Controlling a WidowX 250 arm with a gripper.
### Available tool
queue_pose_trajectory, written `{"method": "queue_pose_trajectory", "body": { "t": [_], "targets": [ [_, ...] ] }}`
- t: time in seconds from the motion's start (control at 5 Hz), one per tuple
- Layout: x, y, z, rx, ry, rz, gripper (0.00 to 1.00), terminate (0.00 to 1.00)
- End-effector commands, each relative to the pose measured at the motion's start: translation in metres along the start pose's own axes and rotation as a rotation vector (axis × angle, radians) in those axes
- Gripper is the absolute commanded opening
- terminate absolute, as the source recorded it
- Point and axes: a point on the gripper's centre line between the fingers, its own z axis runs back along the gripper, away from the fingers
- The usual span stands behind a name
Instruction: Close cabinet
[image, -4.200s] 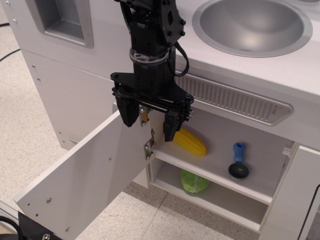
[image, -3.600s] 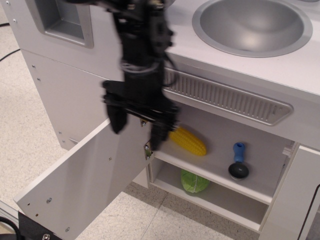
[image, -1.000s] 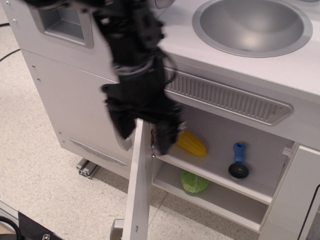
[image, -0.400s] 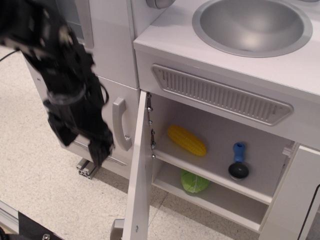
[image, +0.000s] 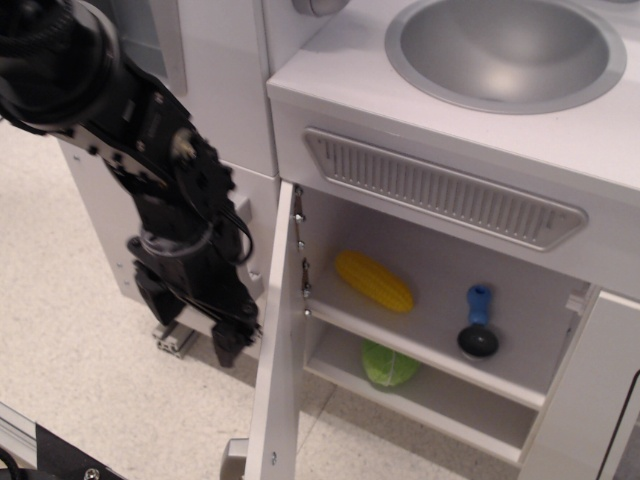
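The cabinet (image: 440, 300) is a white two-shelf compartment under the sink counter. Its wide white door (image: 278, 370) stands about half open and shows edge-on, with two metal hinges (image: 303, 282) on its inner side. Its bar handle shows at the bottom, on the outer left side. My black gripper (image: 192, 325) hangs low on the outer, left side of the door, close to its face. The jaws stand apart with nothing between them. I cannot tell whether a finger (image: 226, 340) touches the door.
On the upper shelf lie a yellow corn cob (image: 373, 281) and a blue-handled black tool (image: 478, 325); a green vegetable (image: 390, 365) sits below. A grey sink bowl (image: 505, 50) and a vent grille (image: 440, 190) are above. My arm partly covers the narrow door's curved handle (image: 252, 272).
The door has swung from wide open to about half open, edge-on. My gripper left the hinge area, went round to the door's outer left side, and has now moved closer to it.
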Motion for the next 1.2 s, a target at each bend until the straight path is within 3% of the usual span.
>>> {"method": "queue_pose_trajectory", "body": {
  "t": [0.0, 0.4, 0.8, 1.0],
  "targets": [
    [0.01, -0.019, -0.009, 0.019, -0.024, 0.02, 1.0, 0.0],
    [0.037, -0.067, -0.012, -0.094, -0.035, 0.041, 1.0, 0.0],
    [0.084, -0.096, -0.025, -0.129, -0.051, 0.079, 1.0, 0.0],
    [0.103, -0.102, -0.019, -0.154, -0.079, 0.088, 1.0, 0.0]
  ]
}}
